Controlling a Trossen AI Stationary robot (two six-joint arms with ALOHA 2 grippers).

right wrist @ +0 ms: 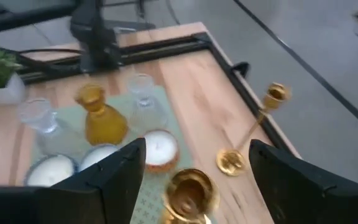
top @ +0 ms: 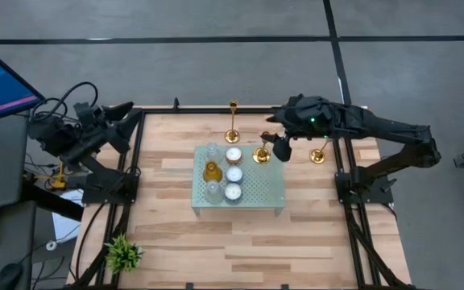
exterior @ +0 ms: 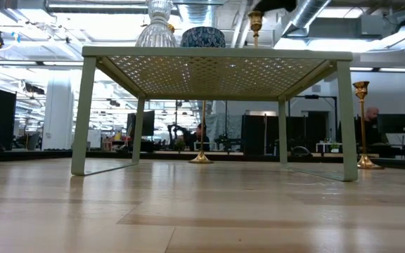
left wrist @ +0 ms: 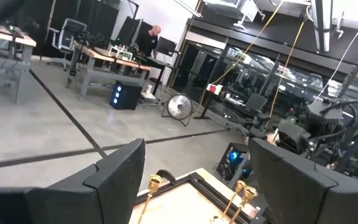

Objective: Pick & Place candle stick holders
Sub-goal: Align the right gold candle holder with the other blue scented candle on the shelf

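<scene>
Candlestick (top: 261, 154) stands upright on the right rear corner of the pale green perforated stand (top: 264, 193), just beside a tealight (top: 234, 155). Its stem runs vertical. Right gripper (top: 274, 145) hovers directly above it, fingers spread, cup top (right wrist: 188, 193) between them and not pinched. Tall candlestick (top: 233, 121) stands at 11 o'clock, third candlestick (top: 318, 155) at 3 o'clock. Left gripper (left wrist: 197, 180) waits spread, well apart at the table's left rear corner.

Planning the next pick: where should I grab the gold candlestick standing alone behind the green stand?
Grip this candlestick by its thin stem, from the open right gripper side: it stands upright, clear of the stand, base and cup wider.
</scene>
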